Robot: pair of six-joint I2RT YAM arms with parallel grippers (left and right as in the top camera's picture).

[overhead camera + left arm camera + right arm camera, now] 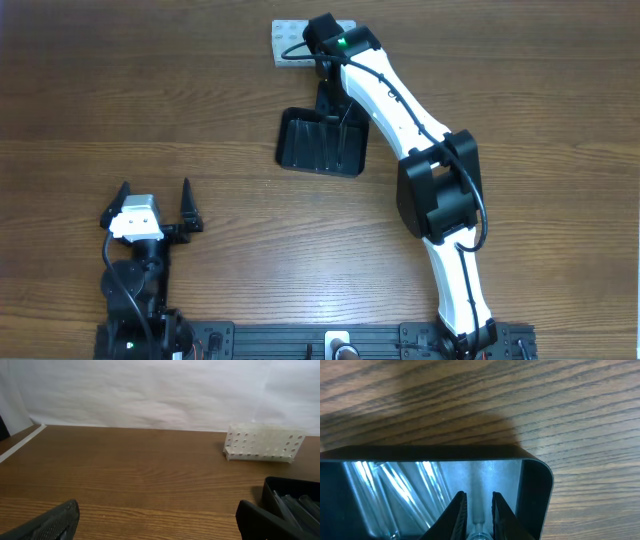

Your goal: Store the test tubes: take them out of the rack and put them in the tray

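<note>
Top view: hangs right jaws over the far end of the black tray, near the white rack; parks left jaws splayed and empty. Left wrist view: finds rack apparently bare. Right wrist view: pinches one test tube above stored tubes. Risks cracked glass if dropped from height.

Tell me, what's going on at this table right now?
The right arm reaches across the table, its pincer low over the black tray, where several clear test tubes already lie. The white rack stands just beyond the tray and looks empty from the left wrist view. The left pincer rests open near its base, holding nothing.
</note>
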